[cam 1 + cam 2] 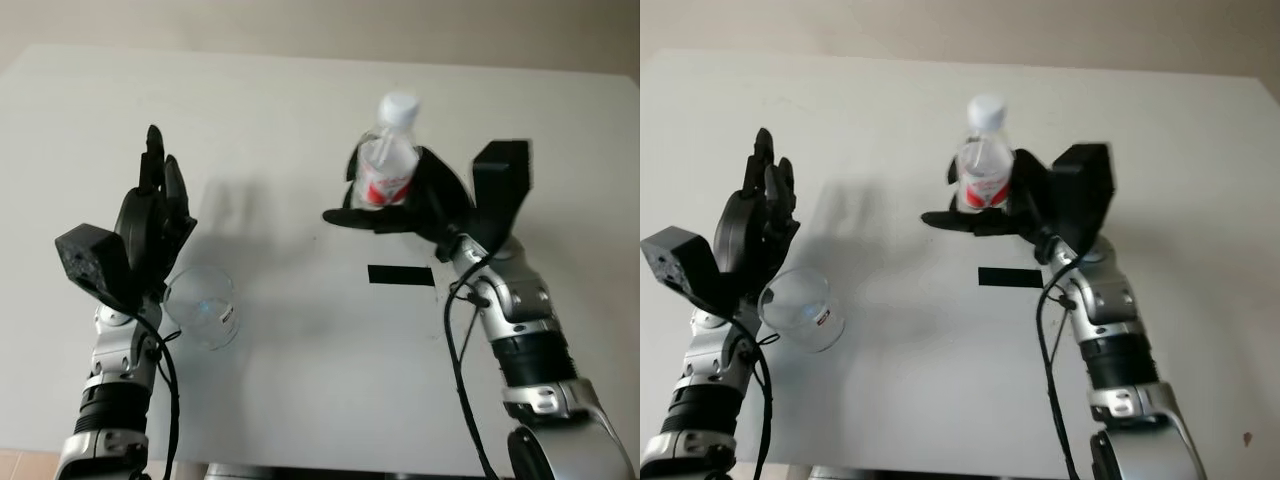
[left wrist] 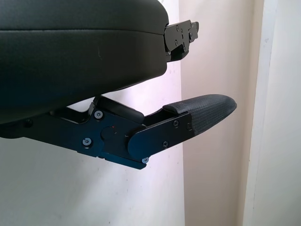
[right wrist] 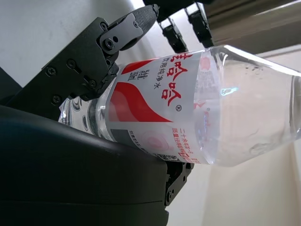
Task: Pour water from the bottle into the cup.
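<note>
The right hand [image 1: 400, 205], clamped on the capped bottle [image 1: 388, 160] above the worktop [image 1: 300, 120], should set it back down and let go.

I see the clear bottle [image 1: 388, 160], white cap on, red-and-white label, upright above the table. My cup [image 1: 203, 306], clear plastic, stands upright, well left.
</note>
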